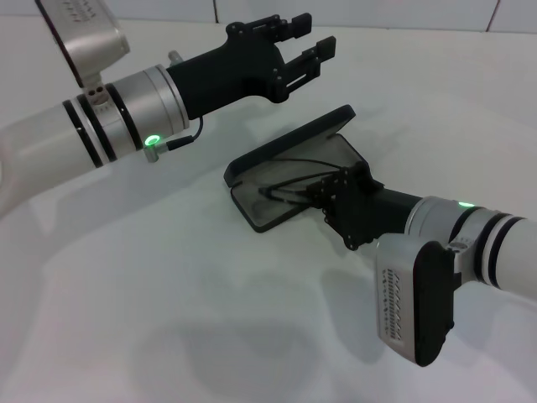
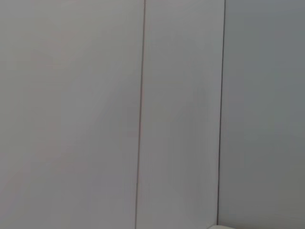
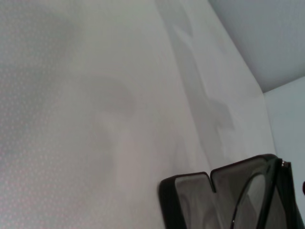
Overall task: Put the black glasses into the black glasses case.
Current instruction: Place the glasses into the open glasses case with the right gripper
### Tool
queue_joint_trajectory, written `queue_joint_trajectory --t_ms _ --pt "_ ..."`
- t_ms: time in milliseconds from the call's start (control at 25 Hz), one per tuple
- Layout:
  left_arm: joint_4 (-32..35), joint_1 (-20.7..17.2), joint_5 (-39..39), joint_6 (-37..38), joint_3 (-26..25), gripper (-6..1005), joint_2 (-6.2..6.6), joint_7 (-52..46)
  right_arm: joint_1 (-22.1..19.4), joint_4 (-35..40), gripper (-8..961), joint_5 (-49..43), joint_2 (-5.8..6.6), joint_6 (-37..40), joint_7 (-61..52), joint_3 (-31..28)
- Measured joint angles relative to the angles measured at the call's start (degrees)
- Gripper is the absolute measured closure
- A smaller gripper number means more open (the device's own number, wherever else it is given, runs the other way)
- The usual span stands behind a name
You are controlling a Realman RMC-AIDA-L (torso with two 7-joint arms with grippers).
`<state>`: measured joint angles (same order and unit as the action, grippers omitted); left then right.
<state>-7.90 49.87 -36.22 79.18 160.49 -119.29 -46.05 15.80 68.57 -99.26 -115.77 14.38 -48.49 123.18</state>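
Observation:
The black glasses case (image 1: pixel 289 144) lies open in the middle of the white table, its lid tilted up toward the far side. The black glasses (image 1: pixel 291 190) are held over its grey tray. My right gripper (image 1: pixel 325 191) reaches over the tray from the right and is shut on the frame. In the right wrist view the case (image 3: pixel 167 192) shows close up, with a glasses rim (image 3: pixel 242 196) over it. My left gripper (image 1: pixel 306 40) hovers open above and behind the case, holding nothing. The left wrist view shows only wall panels.
White table (image 1: pixel 168 277) all around the case. A pale wall (image 1: pixel 377 13) rises behind the table's far edge. The left arm (image 1: pixel 101 117) crosses the upper left above the table.

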Motion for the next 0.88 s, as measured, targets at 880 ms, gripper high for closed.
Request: queue_joint_trajectory --t_ms 880 --pt "-0.42 0.84 0.02 0.36 0.00 521 -0.10 0.03 3.33 -2.04 833 -7.83 -0.42 -5.73 0.10 1.50"
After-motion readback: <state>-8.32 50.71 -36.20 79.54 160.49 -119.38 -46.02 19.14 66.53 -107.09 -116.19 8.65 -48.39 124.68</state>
